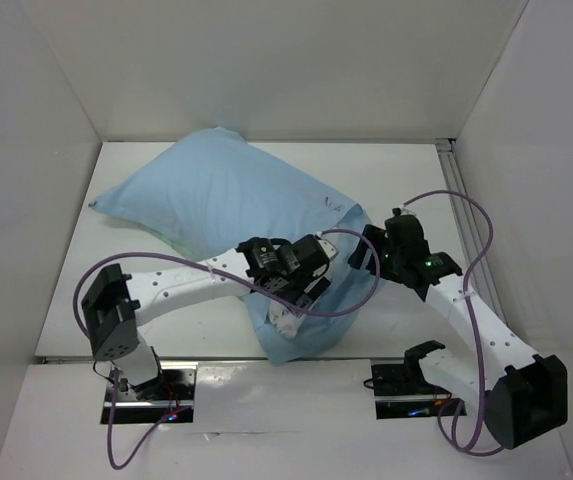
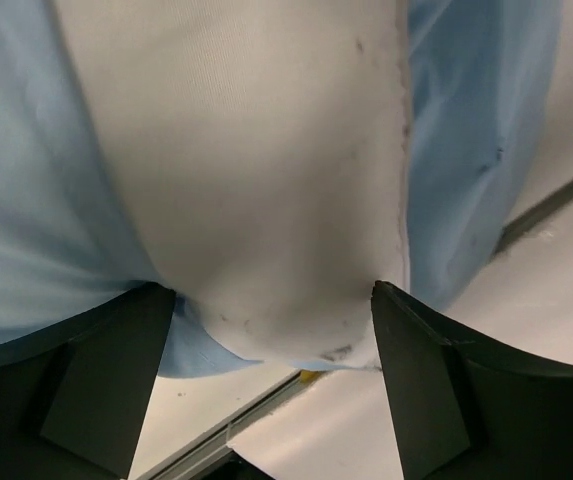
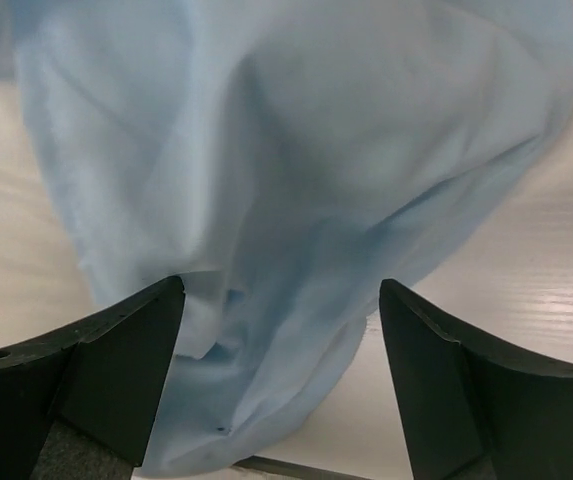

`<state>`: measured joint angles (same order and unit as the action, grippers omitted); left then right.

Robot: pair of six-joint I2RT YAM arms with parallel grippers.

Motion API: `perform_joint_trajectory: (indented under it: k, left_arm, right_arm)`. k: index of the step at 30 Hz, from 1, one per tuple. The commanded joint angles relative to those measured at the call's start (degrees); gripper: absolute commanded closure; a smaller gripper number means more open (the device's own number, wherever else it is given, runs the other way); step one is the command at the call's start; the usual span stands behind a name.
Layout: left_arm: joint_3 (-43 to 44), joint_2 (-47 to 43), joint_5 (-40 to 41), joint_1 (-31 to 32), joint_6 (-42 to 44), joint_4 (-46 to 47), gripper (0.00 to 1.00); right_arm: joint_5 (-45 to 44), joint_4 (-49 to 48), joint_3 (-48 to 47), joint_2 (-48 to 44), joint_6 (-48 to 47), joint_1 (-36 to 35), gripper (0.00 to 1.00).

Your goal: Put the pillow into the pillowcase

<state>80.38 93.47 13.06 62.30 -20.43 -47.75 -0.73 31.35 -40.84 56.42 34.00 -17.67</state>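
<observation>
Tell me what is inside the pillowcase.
A white pillow. Its end pokes out of the open mouth of the pillowcase, between the spread fingers of the left pincer. The rest is covered by the blue cloth, which bulges plump along its length.

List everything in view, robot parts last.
pillowcase: 1, light blue, lying diagonally on the table from far left to near centre, bulging.
pillow: 1, white, inside the pillowcase; one end shows at the near opening.
table: 1, white, under everything.
enclosure walls: white, on three sides.
cables: 2, purple, one looping along each arm.
left arm: 1, white and black, reaching to the near opening; jaws open either side of the pillow end.
right arm: 1, white and black, at the pillowcase's right side; jaws open over blue cloth.
</observation>
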Motion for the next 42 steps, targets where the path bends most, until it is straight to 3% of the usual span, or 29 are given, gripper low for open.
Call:
perform_joint_trajectory:
  k: [1,2,3,5,8,13,20,28,33,35,40,42]
  left_arm:
    - [-0.13,4.87,1.44,-0.08,-0.93,2.74,0.08]
    - [0.47,6.97,2.83,-0.08,-0.93,3.53,0.21]
    - [1.09,8.03,3.54,-0.08,-0.93,4.23,0.40]
    - [3.46,9.88,4.60,-2.44,-2.15,3.46,1.00]
    - [7.33,8.41,0.58,-6.83,-3.39,3.70,1.00]
    - [12.51,4.44,-13.75,-13.95,-0.58,5.30,1.00]
    - [17.09,5.05,-18.77,-16.69,1.18,4.68,1.00]
    - [18.23,5.58,-21.32,-17.83,1.70,4.15,1.00]
    - [18.23,5.58,-24.04,-20.20,1.70,4.15,1.00]
    - [19.37,5.58,-25.35,-20.81,1.10,4.15,1.00]
    - [19.90,5.58,-29.58,-23.10,-0.05,5.99,1.00]
    - [20.95,5.58,-30.20,-23.63,-0.67,6.52,1.00]
  right_arm:
    - [-4.98,-0.76,-2.84,-1.31,0.10,-4.47,0.14]
    - [-4.98,-0.77,-2.84,-2.01,1.76,-5.35,0.15]
    - [-4.98,-1.72,-2.84,-2.80,2.47,-7.27,0.15]
    - [-4.98,-3.57,-0.74,-5.00,4.49,-9.48,0.18]
    - [-7.70,-5.77,2.34,-6.85,8.36,-14.22,0.18]
    - [-10.69,-11.39,3.93,-6.34,12.05,-18.28,0.20]
    - [-17.63,-17.72,3.83,-0.01,14.69,-18.28,0.24]
    - [-14.74,-25.90,1.82,7.64,14.17,-16.17,0.24]
    - [-16.75,-28.09,0.67,14.23,14.60,-15.02,0.38]
    - [-18.50,-30.46,1.20,16.77,15.82,-15.02,0.50]
    - [-22.47,-33.64,1.20,21.88,17.15,-15.02,0.58]
    - [-22.47,-33.82,1.20,22.58,17.68,-15.02,0.67]
